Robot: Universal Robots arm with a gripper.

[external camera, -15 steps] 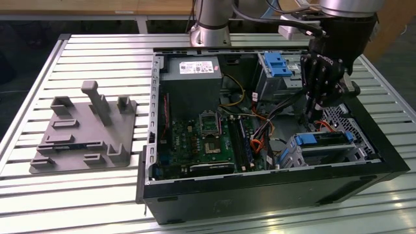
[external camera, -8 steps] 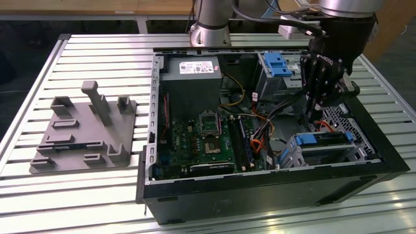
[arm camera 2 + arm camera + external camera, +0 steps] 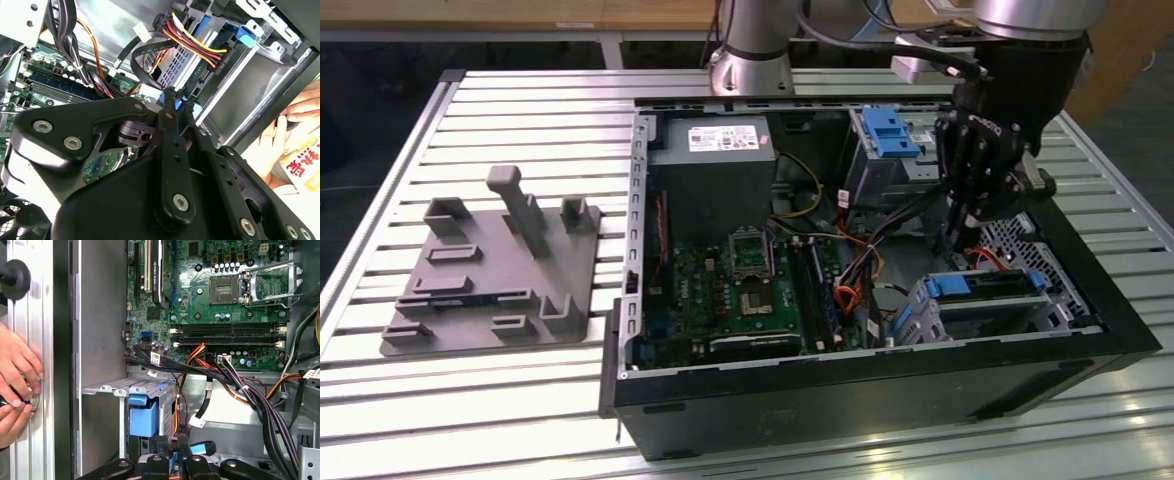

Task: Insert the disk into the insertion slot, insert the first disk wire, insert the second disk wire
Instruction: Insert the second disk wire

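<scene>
The disk (image 3: 998,291), silver in its blue caddy, lies inside the insertion slot (image 3: 983,322), a silver perforated cage at the case's corner on the exterior view's right. A black connector (image 3: 223,57) on red, yellow and black wires sits against the disk's end (image 3: 187,67). My gripper (image 3: 970,236) reaches down into the case just behind the disk. In the second wrist view its fingertips (image 3: 170,95) stand nearly together at the end of a black flat disk wire (image 3: 144,61), with a blue piece beside them. The blue caddy (image 3: 142,416) and the gripper (image 3: 178,449) also appear in the first wrist view.
The open black case holds a green motherboard (image 3: 747,290), a power supply (image 3: 714,150) and a taller grey cage with a blue latch (image 3: 887,130). Loose cable bundles (image 3: 250,395) cross near the gripper. A grey fixture (image 3: 494,270) lies on the slatted table. A person's hands (image 3: 15,372) rest beside the case.
</scene>
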